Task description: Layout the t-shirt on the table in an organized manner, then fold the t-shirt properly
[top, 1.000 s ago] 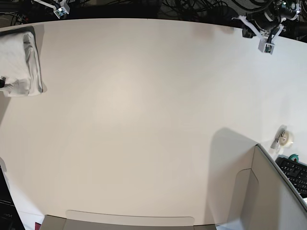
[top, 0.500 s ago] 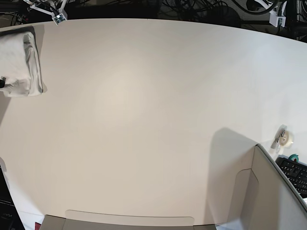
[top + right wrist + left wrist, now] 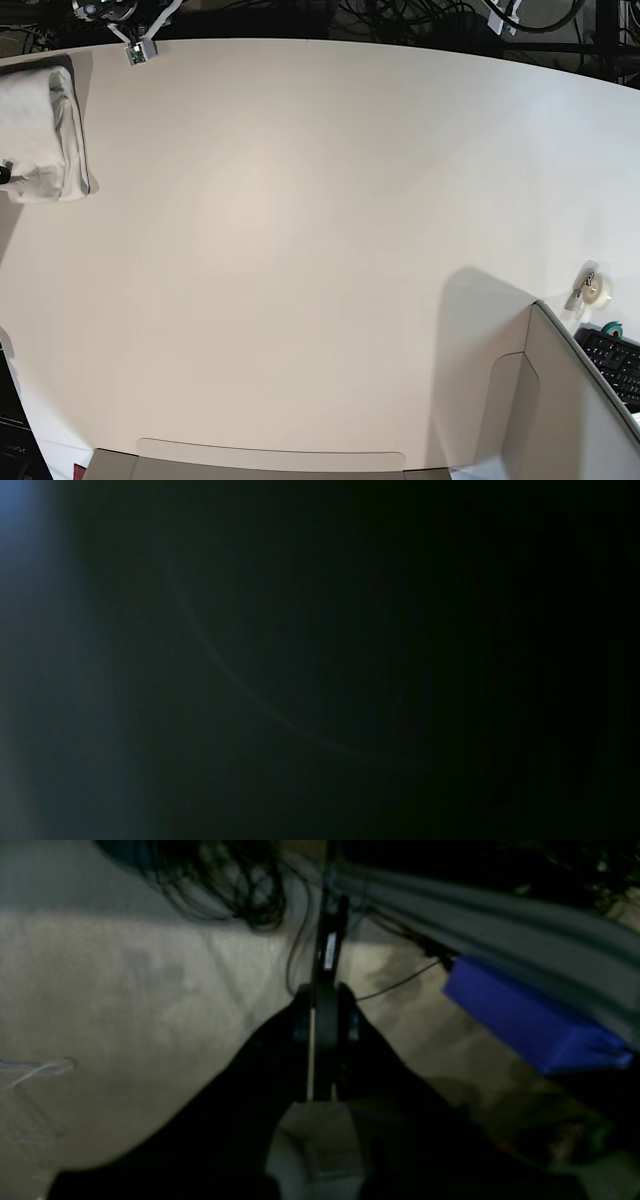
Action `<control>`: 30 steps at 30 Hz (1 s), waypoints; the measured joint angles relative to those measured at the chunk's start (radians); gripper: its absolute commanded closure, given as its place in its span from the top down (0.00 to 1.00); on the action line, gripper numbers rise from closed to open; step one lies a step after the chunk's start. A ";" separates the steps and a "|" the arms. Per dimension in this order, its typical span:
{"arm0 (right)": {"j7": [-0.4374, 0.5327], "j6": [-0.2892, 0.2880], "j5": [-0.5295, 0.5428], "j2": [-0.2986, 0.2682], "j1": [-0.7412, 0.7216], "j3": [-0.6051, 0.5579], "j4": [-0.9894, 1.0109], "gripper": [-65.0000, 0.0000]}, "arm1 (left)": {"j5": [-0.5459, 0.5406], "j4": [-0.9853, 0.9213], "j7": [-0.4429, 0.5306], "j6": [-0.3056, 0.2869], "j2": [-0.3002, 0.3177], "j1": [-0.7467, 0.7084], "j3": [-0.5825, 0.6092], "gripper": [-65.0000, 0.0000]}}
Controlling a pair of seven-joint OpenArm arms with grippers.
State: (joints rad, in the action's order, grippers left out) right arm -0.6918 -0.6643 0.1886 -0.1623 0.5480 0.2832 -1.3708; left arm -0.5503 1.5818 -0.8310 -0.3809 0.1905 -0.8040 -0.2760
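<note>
Folded shirt (image 3: 40, 130) lies at the bench (image 3: 300, 250) edge, just below the right tool (image 3: 140, 48); left tool (image 3: 320, 1040) well apart; both closed, empty.

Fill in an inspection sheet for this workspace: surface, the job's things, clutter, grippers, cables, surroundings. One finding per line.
Surface: the table is off-white and matte, with a curved far edge.
Job's things: the t-shirt lies bundled at the table's far corner, not laid out; no print shows.
Clutter: tape roll near the grey box.
Grippers: left gripper shut, holding nothing; right gripper shut, its camera view dark.
Cables: dark cables tangled beyond the far edge.
Surroundings: keyboard beside the box; blue block in the left wrist view.
</note>
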 measured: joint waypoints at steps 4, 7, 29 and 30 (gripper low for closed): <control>0.065 0.090 -0.024 -0.005 0.040 -0.080 -0.046 0.00 | 0.001 -0.037 0.051 0.007 -0.028 0.016 -0.031 0.00; -0.013 0.085 -0.062 0.011 0.111 -0.104 -0.178 0.00 | -0.002 -0.024 0.051 0.003 -0.042 0.014 -0.055 0.00; 0.035 0.166 -0.098 0.038 0.006 -0.111 0.256 0.00 | 0.014 -0.526 0.296 0.010 -0.035 0.246 -0.051 0.00; 0.060 0.167 -0.105 0.038 -0.026 -0.111 0.328 0.00 | 0.011 -0.592 0.334 0.006 -0.035 0.272 -0.051 0.00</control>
State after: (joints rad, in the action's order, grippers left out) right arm -0.6315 -0.4976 0.0841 -0.1246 0.5217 0.1726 -1.0424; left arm -0.5396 0.9897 -0.4973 -0.3748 0.1558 -0.5323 -0.3271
